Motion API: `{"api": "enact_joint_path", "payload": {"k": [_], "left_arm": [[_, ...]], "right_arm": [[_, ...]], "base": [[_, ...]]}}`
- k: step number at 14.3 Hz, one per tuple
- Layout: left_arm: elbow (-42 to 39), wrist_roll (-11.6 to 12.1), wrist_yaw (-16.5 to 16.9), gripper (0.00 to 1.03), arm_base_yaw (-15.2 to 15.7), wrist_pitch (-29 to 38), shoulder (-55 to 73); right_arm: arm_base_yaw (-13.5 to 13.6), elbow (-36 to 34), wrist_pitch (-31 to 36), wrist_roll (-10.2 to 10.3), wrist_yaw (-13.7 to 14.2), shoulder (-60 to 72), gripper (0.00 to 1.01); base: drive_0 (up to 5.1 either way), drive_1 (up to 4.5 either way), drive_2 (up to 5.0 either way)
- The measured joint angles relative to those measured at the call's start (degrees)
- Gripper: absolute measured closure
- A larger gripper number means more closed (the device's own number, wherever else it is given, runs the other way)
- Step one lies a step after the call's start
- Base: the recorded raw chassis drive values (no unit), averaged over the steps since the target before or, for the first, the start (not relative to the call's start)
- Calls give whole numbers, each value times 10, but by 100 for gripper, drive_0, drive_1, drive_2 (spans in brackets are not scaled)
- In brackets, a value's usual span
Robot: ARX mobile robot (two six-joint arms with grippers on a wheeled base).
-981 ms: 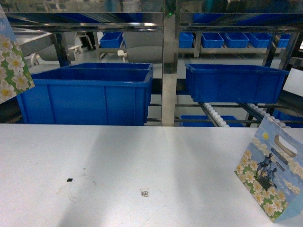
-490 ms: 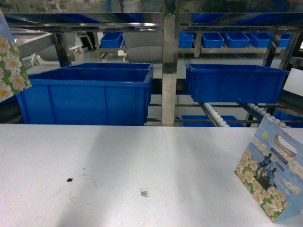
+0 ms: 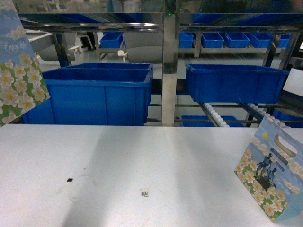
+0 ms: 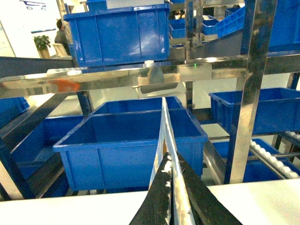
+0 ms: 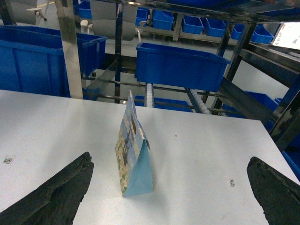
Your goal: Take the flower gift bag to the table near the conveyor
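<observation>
The white table is spread across the lower view, and the conveyor with its white rollers is seen behind it at two o'clock among blue bins. At nine o'clock a flower gift bag is held in the air, its edge pinched between the left gripper fingers. A second bag, probably of the same kind, is stood upright on the table at four o'clock. The right gripper is spread wide, well apart from it.

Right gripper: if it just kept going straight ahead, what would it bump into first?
Probably the standing gift bag, centred between its open fingers on the table; depth is hard to judge.
</observation>
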Motion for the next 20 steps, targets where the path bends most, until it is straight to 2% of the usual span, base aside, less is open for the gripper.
{"api": "enact_joint_path", "payload": {"k": [2, 4, 8, 12, 15, 18, 20], "left_arm": [[0, -14, -24, 101, -9, 39, 54], [8, -25, -63, 101, -38, 90, 139], [68, -61, -97, 101, -72, 164, 282], [106, -90, -114, 101, -71, 192, 396], [109, -109, -116, 101, -58, 216, 435], [30, -145, -89, 101, -42, 251, 453], [3, -161, -89, 101, -36, 279, 470]], "right_arm": [[0, 0, 0, 0, 0, 0, 3], [0, 0, 0, 0, 0, 0, 3], [0, 0, 0, 0, 0, 0, 3], [0, 0, 0, 0, 0, 0, 3], [0, 0, 0, 0, 0, 0, 3], [0, 0, 0, 0, 0, 0, 3], [0, 0, 0, 0, 0, 0, 3]], "base": [[0, 0, 0], [0, 0, 0], [0, 0, 0], [0, 0, 0], [0, 0, 0], [0, 0, 0], [0, 0, 0]]}}
